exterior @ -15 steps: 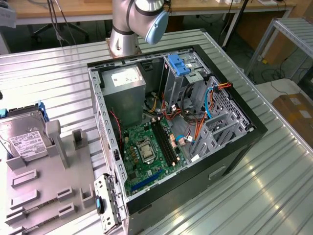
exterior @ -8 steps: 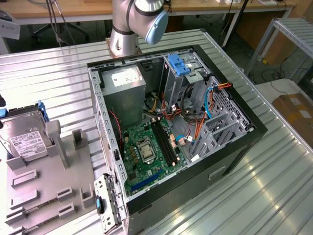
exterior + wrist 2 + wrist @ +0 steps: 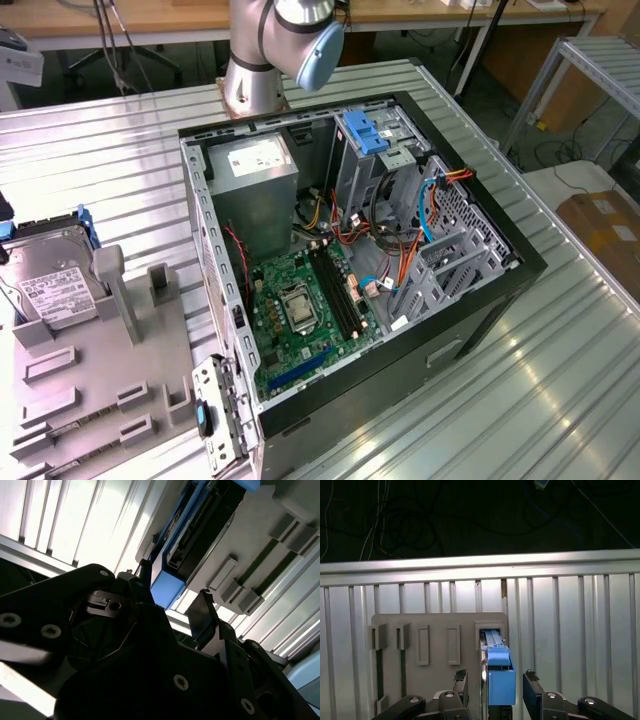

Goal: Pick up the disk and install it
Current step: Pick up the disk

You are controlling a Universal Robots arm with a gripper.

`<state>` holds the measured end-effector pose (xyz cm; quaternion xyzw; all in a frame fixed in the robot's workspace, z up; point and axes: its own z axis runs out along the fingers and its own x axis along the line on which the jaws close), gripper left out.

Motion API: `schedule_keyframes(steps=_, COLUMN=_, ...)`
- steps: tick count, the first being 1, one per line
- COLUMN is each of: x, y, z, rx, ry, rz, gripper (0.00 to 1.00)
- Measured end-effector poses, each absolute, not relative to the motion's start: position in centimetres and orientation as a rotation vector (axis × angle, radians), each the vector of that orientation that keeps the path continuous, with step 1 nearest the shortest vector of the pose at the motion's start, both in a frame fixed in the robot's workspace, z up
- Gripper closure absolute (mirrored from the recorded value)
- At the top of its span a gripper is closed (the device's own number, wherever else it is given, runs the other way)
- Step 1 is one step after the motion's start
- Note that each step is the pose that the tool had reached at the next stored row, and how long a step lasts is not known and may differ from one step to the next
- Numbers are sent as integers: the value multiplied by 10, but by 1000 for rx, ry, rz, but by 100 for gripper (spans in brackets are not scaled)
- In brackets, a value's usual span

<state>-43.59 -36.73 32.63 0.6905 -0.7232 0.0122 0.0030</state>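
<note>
Ribbed metal worktop [image 3: 560,350]: we see a silver-grey, white-labelled hard disk [image 3: 55,285] with blue rails upright in a grey holder [image 3: 100,380], the spread tool [image 3: 496,686] straddling it, not touching.

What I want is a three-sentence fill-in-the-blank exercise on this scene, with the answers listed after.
The black gripper straddles the flat silver-grey metal disk with its fingers ____. The disk's plastic edge rails are coloured ____. In the exterior view the disk sits in a pale grey slotted holder, on the exterior view's ____ of the open black computer case.
Missing words: open; blue; left.
</note>
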Motion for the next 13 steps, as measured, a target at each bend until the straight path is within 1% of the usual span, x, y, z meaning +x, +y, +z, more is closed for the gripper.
schedule_keyframes(steps=13, x=-436, y=-367, z=311, rx=2165, ry=-2268, rz=42, gripper=44)
